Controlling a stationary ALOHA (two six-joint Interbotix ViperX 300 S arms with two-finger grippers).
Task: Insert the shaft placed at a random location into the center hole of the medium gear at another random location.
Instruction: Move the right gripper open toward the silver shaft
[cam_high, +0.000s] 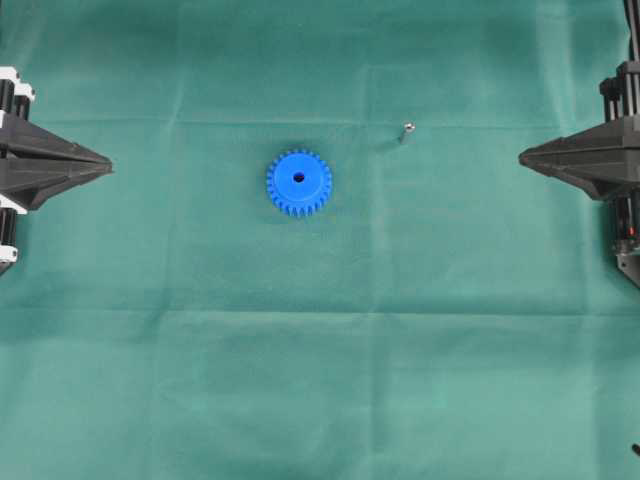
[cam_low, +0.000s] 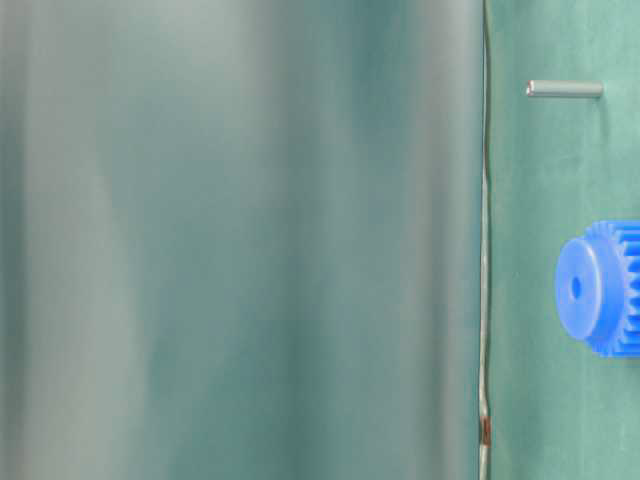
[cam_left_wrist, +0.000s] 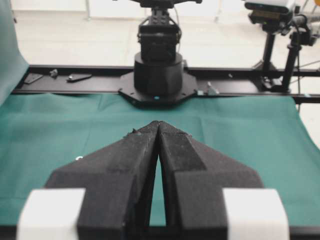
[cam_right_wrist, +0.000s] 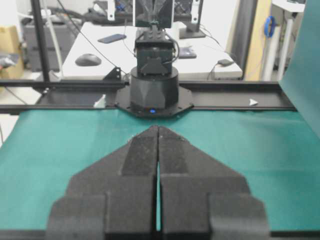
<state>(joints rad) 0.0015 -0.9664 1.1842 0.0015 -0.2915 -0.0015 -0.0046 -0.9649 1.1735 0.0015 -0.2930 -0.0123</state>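
Observation:
The blue medium gear (cam_high: 299, 183) lies flat on the green cloth near the middle, its dark center hole (cam_high: 298, 178) facing up. In the table-level view the gear (cam_low: 603, 287) shows at the right edge. The small silver shaft (cam_high: 407, 129) stands on the cloth to the gear's upper right; in the table-level view the shaft (cam_low: 565, 89) shows near the top right. My left gripper (cam_high: 106, 166) rests shut at the left edge, holding nothing. My right gripper (cam_high: 524, 157) rests shut at the right edge, also with nothing in it. Both are far from the gear and shaft.
The green cloth (cam_high: 320, 380) covers the whole table. In the left wrist view the opposite arm's base (cam_left_wrist: 158, 75) stands on a black rail beyond the cloth. In the right wrist view the other arm's base (cam_right_wrist: 154, 87) stands likewise.

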